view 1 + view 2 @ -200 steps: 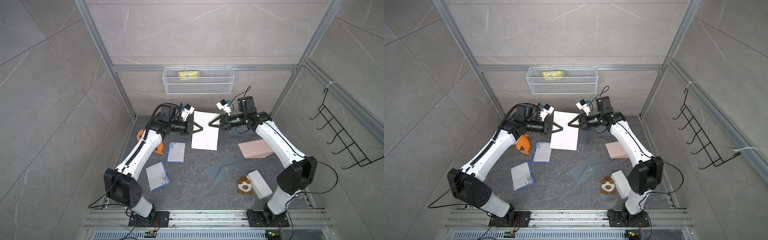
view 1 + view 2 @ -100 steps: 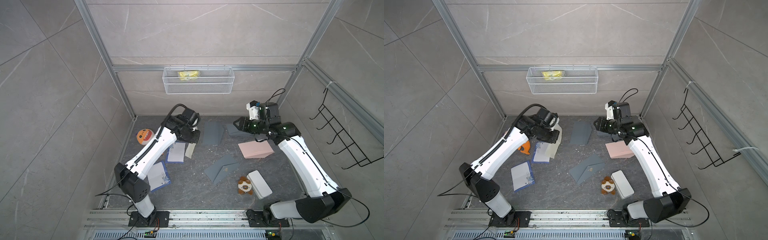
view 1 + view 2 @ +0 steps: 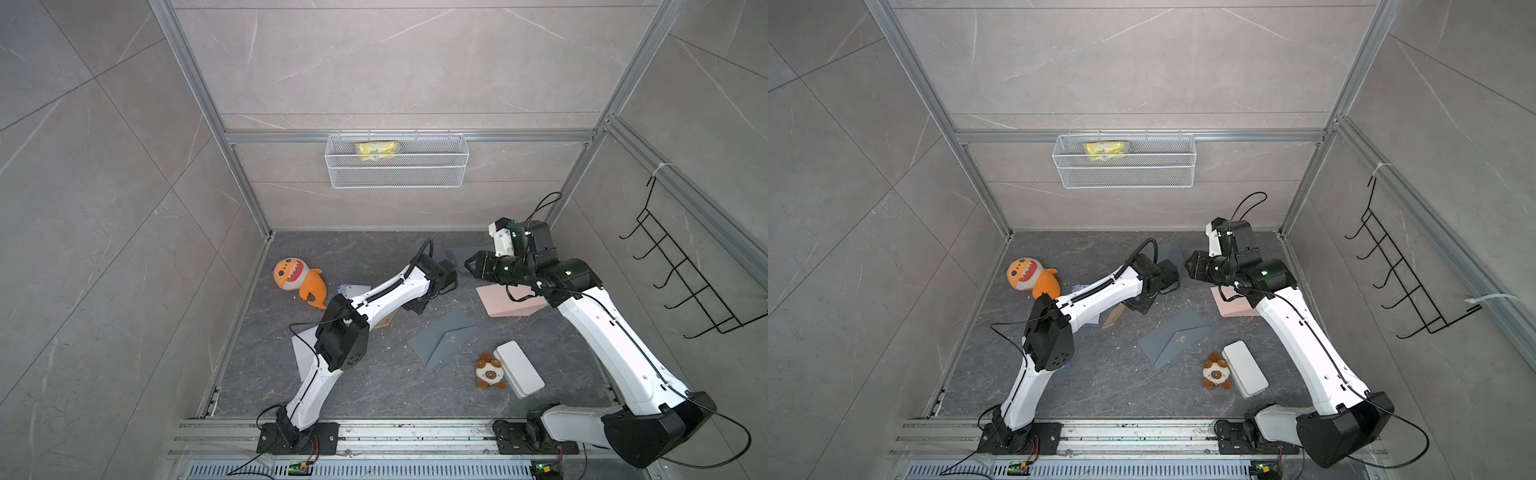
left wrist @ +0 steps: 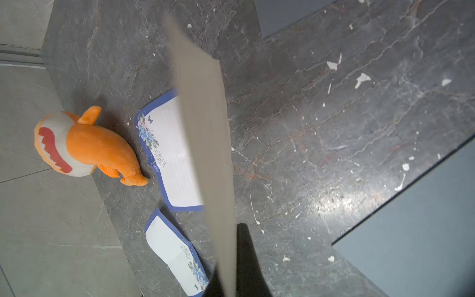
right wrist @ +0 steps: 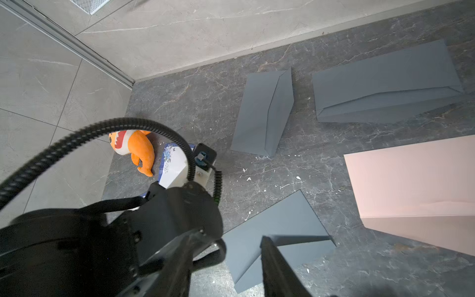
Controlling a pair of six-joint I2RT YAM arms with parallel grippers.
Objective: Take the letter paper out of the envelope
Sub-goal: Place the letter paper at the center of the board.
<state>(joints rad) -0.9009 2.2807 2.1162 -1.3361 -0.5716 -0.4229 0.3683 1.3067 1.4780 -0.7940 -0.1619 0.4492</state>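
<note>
The left end effector [image 4: 231,231] is clamped on the paper [image 4: 203,128] — a tan sheet seen edge-on. In both top views it shows as a sliver at the end effector's 8 o'clock, clear of every envelope. The nearest grey envelope [image 5: 262,113] lies flat on the worktop [image 3: 374,386] at its 4 o'clock. The right end effector [image 3: 468,266] stands apart — empty. The wall basket [image 3: 397,178] holds a yellow packet [image 3: 376,150].

Left pincer [image 4: 235,231] half hidden behind tan sheet [image 4: 203,128], its far tip blurred, grey envelope [image 5: 411,185] cropped at edge
</note>
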